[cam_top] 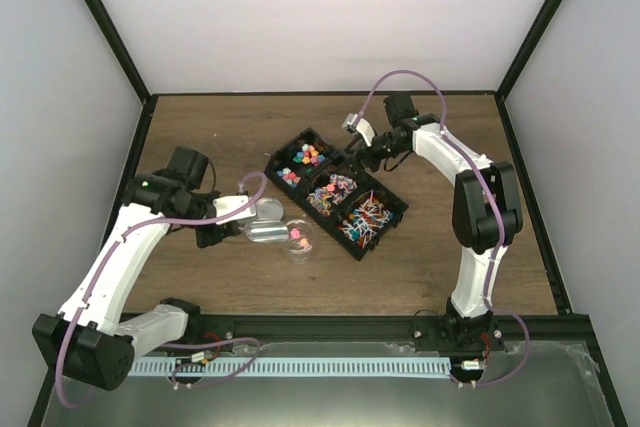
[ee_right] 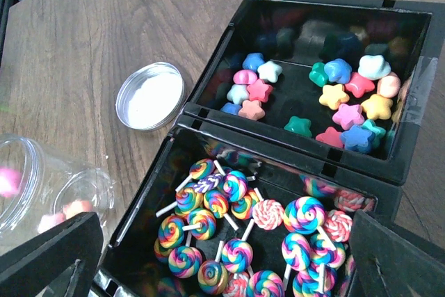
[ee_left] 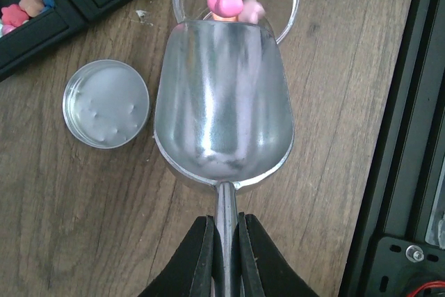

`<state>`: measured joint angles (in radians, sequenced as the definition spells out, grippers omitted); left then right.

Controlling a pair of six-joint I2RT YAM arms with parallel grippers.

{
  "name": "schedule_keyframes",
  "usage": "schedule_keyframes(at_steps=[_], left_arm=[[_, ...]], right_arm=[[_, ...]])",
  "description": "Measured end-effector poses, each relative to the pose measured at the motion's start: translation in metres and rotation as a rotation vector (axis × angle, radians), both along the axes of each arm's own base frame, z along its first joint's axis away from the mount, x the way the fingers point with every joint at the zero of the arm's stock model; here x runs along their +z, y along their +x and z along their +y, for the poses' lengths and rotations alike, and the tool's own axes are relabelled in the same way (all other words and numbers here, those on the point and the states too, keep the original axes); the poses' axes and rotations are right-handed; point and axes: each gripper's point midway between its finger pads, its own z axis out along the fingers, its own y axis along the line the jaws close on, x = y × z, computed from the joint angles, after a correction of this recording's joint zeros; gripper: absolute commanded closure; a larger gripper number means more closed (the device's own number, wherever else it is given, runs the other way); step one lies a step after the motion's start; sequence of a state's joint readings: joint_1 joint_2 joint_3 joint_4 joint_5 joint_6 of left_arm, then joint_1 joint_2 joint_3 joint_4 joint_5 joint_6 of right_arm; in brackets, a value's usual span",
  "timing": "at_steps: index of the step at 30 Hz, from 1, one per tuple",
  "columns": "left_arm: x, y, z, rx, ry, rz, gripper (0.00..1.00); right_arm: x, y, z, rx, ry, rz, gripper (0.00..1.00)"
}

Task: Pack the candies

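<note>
**Candies.** Most of the candies sit in a black tray (cam_top: 290, 145) with three compartments.
- The far compartment holds star-shaped pieces (ee_right: 334, 95) in pink, blue, green, yellow and orange.
- The middle compartment holds swirled lollipops (ee_right: 236, 213) on white sticks.
- The near compartment holds stick-like pieces (cam_top: 365, 222), mostly red and blue. Their detail is too fine to make out.
- A few pink pieces (ee_left: 224, 3) lie inside a clear jar (ee_left: 295, 5). The jar stands on the wooden table (cam_top: 220, 127), just beside the tray's near-left side.

**Scoop.** The front lip of a metal scoop (ee_left: 222, 102) meets the jar's rim, with the pink pieces right at that edge. The bowl of the scoop looks empty apart from reflections.

**Lid.** A round metal lid (ee_left: 106, 102) lies flat on the table. It is on the far side of the scoop and close to the tray, touching neither.

**Left gripper.** The left gripper (ee_left: 224, 241) is clamped on the scoop's thin handle, with both fingers (ee_left: 198, 255) pressed against it.

**Right gripper.** The right gripper (ee_right: 222, 241) hangs above the tray, over the lollipop compartment. Its fingers (ee_right: 49, 255) are spread wide apart with nothing between them, and it touches no candy.

**Arms.** The left arm reaches in from the near-left of the table. The right arm arches over from the near-right.
</note>
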<state>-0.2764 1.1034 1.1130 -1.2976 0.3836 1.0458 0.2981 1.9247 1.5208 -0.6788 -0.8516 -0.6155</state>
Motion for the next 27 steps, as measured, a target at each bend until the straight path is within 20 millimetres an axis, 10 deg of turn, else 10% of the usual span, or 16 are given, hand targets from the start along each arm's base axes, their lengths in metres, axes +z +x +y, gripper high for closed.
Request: schedule_keyframes(at_steps=[11, 17, 27], left_arm=[[0.019, 0.011, 0.002, 0.099, -0.011, -0.045, 0.96], [0.038, 0.074, 0.000, 0.366, -0.019, -0.045, 0.96], [0.002, 0.157, -0.002, 0.611, 0.096, 0.067, 0.96]], right_arm=[[-0.006, 0.018, 0.001, -0.073, -0.015, 0.036, 0.02], [-0.006, 0.056, 0.004, -0.174, -0.028, 0.043, 0.06], [-0.010, 0.106, 0.023, -0.282, -0.016, 0.069, 0.21]])
